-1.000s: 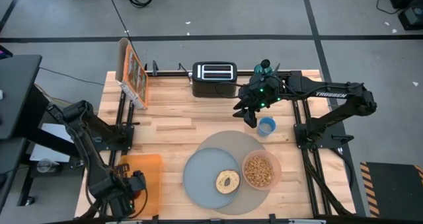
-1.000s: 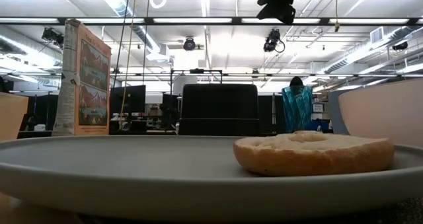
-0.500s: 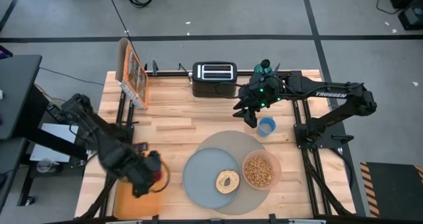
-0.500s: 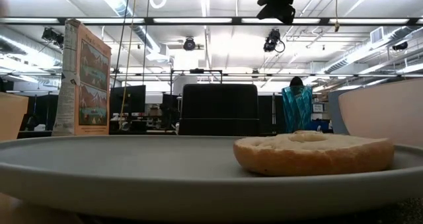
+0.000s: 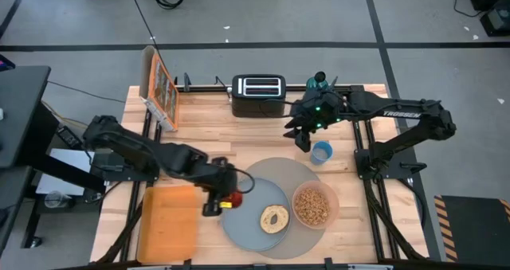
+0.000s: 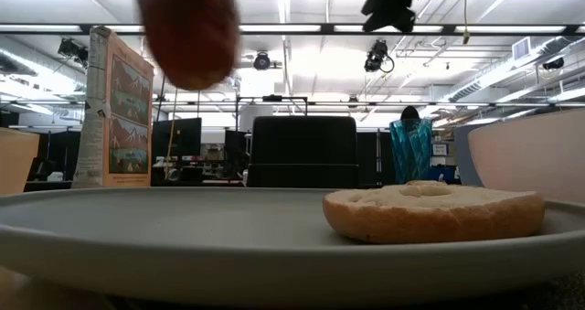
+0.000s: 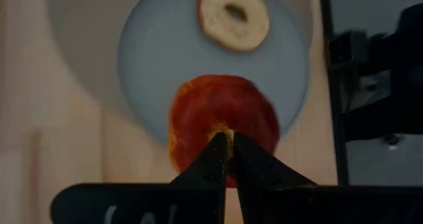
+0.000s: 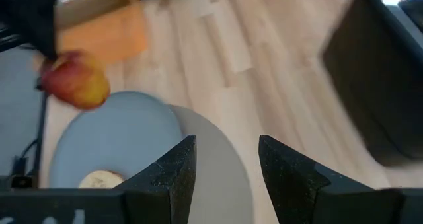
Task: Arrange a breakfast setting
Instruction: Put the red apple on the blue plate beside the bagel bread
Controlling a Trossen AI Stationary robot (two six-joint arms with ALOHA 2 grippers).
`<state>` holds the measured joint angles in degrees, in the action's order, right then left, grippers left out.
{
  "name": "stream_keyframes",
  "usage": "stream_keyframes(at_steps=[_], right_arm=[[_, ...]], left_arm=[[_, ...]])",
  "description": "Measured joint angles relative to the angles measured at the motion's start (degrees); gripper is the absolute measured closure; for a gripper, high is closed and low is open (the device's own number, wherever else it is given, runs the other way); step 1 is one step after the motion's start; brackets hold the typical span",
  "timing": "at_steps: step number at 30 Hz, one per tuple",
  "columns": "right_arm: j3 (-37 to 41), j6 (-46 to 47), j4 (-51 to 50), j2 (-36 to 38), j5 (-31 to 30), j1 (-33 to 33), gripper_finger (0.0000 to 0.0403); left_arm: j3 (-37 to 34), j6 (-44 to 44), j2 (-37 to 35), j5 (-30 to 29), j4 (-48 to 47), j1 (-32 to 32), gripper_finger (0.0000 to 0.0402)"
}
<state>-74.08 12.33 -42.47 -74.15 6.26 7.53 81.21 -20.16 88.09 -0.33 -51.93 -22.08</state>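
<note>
A red apple (image 7: pixel 223 121) hangs in the air over the left rim of the grey-blue plate (image 5: pixel 241 216), with my left gripper (image 5: pixel 220 195) shut on it; the low view shows the apple (image 6: pixel 187 31) well above the plate. On the plate lies a tan bagel (image 5: pixel 275 219). Beside it a pink bowl (image 5: pixel 314 206) of cereal stands on the round grey mat (image 5: pixel 280 173). Farther back my right gripper (image 8: pixel 221 161) hovers open, above and beside the small blue cup (image 5: pixel 322 152). My left gripper has its two fingers closed together at the yellowish hollow on the apple's top (image 7: pixel 221 130); the fingertips hide what exactly they pinch there. They come from above, slanting down from the table's left. The apple hangs below them, lifted clear of the plate.
A black toaster (image 5: pixel 258 87) stands at the far edge, with an upright cereal box (image 5: pixel 162 87) at the far left. An orange bin stands at the near left. Bare wood (image 5: pixel 215 142) spreads between the toaster and the mat.
My left gripper has swung from over the orange bin at the near left toward the right and a little up, rolling as it went. It has carried the apple to the plate's left rim. The apple has come into the low view.
</note>
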Motion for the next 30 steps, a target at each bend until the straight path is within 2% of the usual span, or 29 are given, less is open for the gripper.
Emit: stream_keyframes(at_steps=[4,15,30], right_arm=[[0.02,2.52,-4.07,4.16,-4.24,0.04,0.0231],[-0.03,4.41,-6.26,15.54,-7.32,-0.09,0.0231],[-0.03,5.56,-11.41,18.34,-6.68,-0.33,0.0231]], left_arm=[[0.42,2.93,4.3,3.48,5.33,2.16,0.0383],[11.85,9.02,18.03,5.65,5.69,3.02,0.0383],[11.96,9.04,24.65,8.3,5.53,2.47,0.0383]])
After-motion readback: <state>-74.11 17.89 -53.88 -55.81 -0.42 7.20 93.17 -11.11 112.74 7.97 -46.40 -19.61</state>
